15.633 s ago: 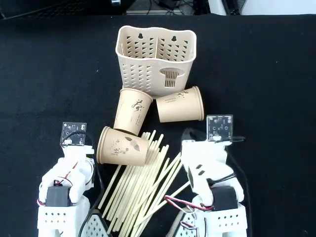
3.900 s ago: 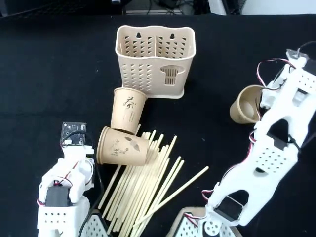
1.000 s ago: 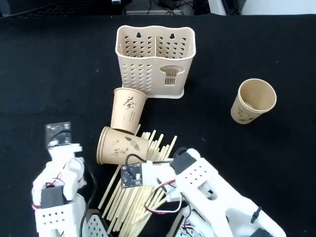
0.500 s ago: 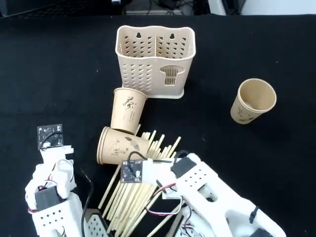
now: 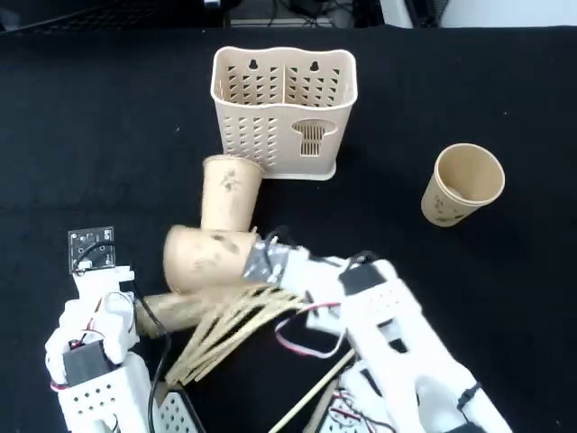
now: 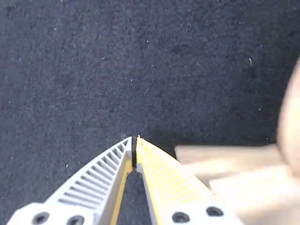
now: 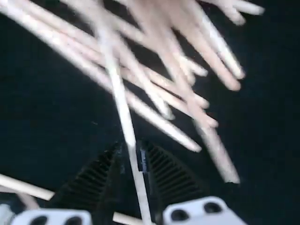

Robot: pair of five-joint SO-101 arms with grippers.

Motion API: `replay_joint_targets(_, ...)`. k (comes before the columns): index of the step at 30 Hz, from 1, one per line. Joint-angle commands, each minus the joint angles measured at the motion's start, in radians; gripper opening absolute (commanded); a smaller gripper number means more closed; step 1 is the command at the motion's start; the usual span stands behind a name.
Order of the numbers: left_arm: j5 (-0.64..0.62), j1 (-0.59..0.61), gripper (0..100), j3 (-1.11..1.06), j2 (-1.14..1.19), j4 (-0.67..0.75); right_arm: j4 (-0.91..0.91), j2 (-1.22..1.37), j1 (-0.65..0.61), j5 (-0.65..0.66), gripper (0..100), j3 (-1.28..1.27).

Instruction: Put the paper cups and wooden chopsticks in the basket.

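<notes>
Basket [image 5: 284, 113] beige, rows of slot holes. Cups [image 5: 462, 185] tan, small dark print. Chopsticks [image 5: 230, 325] pale wood. Cloth [image 5: 90, 135] black. Arms [image 5: 397, 334] white. Left gripper [image 6: 135, 139] half white, half yellow; right gripper [image 7: 131, 150] black.

Left arm [image 5: 90, 347] sat folded, its left gripper [image 6: 135, 140] closed tip to tip; right arm [image 5: 397, 334] lay extended, right gripper [image 7: 131, 149] pinching one chopstick [image 7: 115, 101].
</notes>
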State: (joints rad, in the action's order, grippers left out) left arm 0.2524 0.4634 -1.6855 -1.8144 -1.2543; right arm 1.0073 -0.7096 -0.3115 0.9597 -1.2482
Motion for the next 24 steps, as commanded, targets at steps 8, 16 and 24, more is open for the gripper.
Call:
replay_joint_targets(8, 0.008, 0.008, 3, -0.013, -0.006, -0.020, 0.063, -0.010, 0.115, 0.098, 1.5, 0.056)
replay_joint_targets(16, 0.009, 0.002, 3, -0.010, -0.006, 0.003, 0.288, -0.013, 0.095, 0.094, 16.7, 0.186)
replay_joint_targets(24, -0.006, 0.085, 20, 0.065, -0.006, 0.239, 0.353, -0.260, 0.095, -0.057, 9.6, 0.248)
